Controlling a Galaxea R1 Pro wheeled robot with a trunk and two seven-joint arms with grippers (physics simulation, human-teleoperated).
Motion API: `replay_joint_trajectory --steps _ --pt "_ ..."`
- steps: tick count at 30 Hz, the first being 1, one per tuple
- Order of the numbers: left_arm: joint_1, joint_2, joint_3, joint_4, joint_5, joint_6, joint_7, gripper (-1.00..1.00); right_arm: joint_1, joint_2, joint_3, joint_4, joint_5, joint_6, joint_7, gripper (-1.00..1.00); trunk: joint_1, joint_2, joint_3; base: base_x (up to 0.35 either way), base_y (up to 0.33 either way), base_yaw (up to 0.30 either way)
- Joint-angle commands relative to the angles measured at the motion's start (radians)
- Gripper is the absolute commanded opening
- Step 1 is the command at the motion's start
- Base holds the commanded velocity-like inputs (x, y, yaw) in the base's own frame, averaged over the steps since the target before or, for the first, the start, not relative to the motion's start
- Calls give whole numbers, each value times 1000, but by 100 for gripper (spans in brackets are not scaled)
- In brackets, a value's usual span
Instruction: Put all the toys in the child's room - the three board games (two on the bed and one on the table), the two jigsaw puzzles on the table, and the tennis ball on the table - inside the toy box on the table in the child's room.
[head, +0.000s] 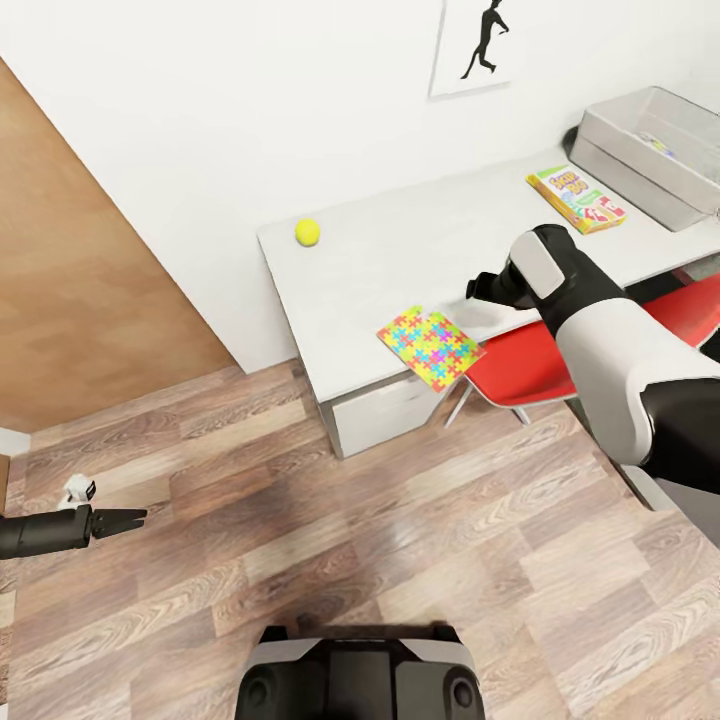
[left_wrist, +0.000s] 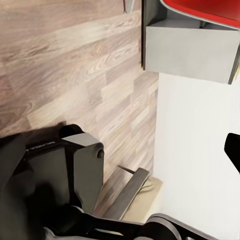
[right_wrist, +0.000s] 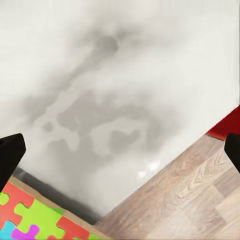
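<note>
A multicoloured jigsaw puzzle (head: 430, 345) lies at the table's (head: 400, 260) near edge, one corner hanging over. My right gripper (head: 478, 288) hovers open just right of it, low over the tabletop. In the right wrist view its dark fingertips (right_wrist: 10, 155) stand wide apart, with the puzzle (right_wrist: 35, 220) beside one of them. The tennis ball (head: 307, 232) rests near the table's far left corner. A SKIP-BO board game (head: 577, 198) lies next to the grey toy box (head: 650, 150) at the far right. My left gripper (head: 125, 520) hangs open over the floor, far left.
A red chair (head: 530, 365) is tucked under the table below my right arm. A white drawer unit (head: 375, 415) sits under the table's left end. A brown wooden panel (head: 90, 280) fills the left. My own base (head: 360, 675) is at the bottom.
</note>
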Motion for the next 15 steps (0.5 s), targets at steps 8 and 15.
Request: replay_joint_trajectory --steps 8,15 --pt "-1 3 -8 0 7 11 -3 100 14 -6 -120 -204 -11 112 -8 100 1 -2 11 0 0 -120" --pt "-1 2 -9 0 7 11 -3 100 71 -9 -199 -363 -20 183 -8 100 1 -2 21 0 0 -120"
